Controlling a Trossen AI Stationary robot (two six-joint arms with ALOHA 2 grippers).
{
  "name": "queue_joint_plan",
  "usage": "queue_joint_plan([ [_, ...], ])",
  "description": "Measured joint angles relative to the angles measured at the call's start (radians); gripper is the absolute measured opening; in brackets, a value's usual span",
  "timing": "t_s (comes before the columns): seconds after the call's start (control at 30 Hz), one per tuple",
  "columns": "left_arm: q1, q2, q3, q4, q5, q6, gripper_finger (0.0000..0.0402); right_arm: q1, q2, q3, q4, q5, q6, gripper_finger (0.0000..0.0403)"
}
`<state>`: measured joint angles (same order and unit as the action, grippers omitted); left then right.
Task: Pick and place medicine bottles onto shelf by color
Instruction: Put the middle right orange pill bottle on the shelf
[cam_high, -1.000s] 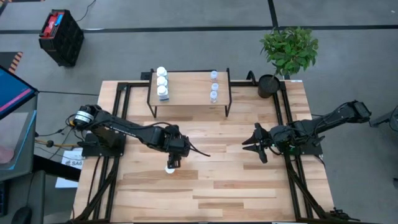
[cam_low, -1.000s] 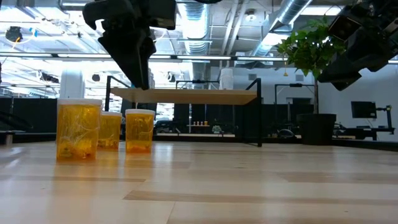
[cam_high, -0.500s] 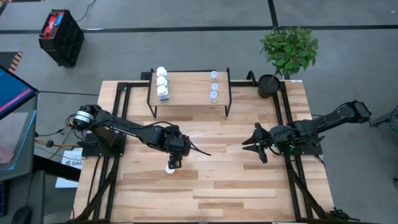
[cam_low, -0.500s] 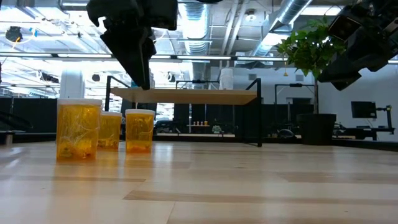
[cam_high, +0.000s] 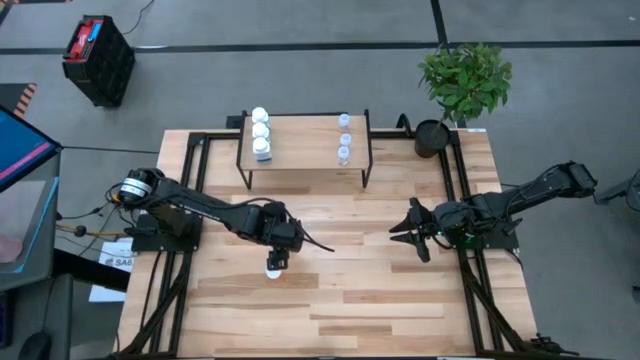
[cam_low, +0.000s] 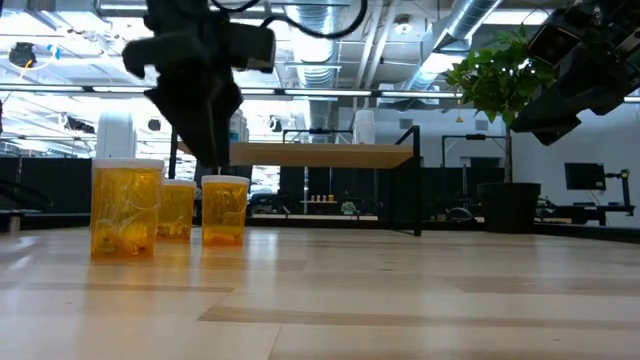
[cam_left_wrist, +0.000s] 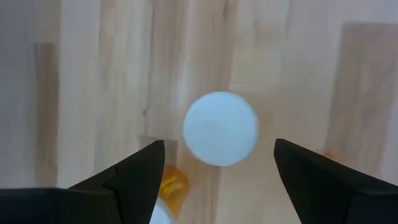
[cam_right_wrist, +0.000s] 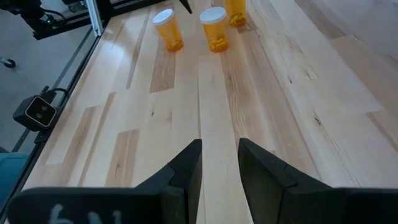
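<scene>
Three orange medicine bottles (cam_low: 224, 210) with white caps stand upright in a cluster on the tabletop, near its middle left (cam_high: 272, 271). My left gripper (cam_left_wrist: 219, 146) hangs above one of them, pointing steeply down. It is open, a finger on each side of that bottle's white cap (cam_left_wrist: 221, 128) and clear of it. In the low view its fingertips (cam_low: 215, 165) sit just above the cap. The shelf (cam_high: 305, 128) at the far edge carries three white bottles (cam_high: 260, 135) on its left end and three clear ones (cam_high: 344, 138) on its right. My right gripper (cam_high: 415, 232) waits partly open at the right.
A potted plant (cam_high: 463, 85) stands at the table's far right corner. Black frame rails (cam_high: 460, 210) run along both sides of the table. Bare wood lies between the bottles and the right arm, and toward the near edge.
My left gripper has come down toward the orange bottles; its fingertips now hang just above a cap. The bottles and my right arm have kept still.
</scene>
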<state>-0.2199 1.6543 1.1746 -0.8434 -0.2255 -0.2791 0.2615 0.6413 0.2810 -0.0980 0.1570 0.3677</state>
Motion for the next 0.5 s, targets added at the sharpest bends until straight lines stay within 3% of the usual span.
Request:
queue_joint_plan([
  [0.5, 0.006, 0.000, -0.068, 0.150, -0.001, 0.052, 0.0290, 0.000, 0.000, 0.000, -0.003, 0.000, -0.001, 0.0127],
])
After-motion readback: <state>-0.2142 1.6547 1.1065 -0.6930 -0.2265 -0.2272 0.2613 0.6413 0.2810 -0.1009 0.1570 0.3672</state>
